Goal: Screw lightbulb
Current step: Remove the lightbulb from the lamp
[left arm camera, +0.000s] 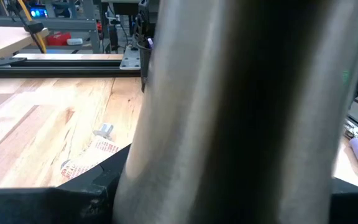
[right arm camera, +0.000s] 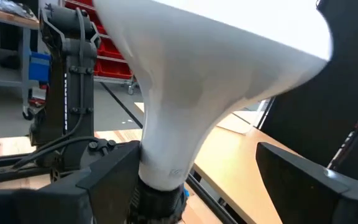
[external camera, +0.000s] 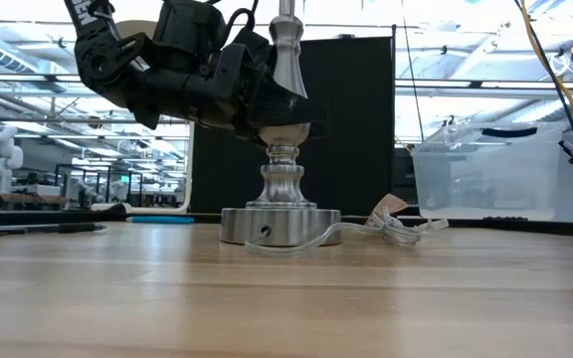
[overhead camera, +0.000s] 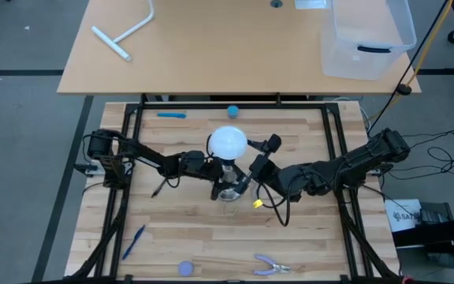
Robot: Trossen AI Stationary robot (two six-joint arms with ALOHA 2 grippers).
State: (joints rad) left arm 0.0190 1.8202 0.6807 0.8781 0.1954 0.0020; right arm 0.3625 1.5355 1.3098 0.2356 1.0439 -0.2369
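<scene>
Table centre: your lightbulb sits atop silver stand, globe up, neck down in black socket. Left gripper comes in from 9 o'clock, fingers clamped on stand's stem; stem fills left wrist view. Right gripper reaches in from 3 o'clock, fingers spread either side of bulb's tapered neck, not pinching it. Clear cord trails from stand base. Blue cap lies at 12 o'clock from bulb, well apart.
</scene>
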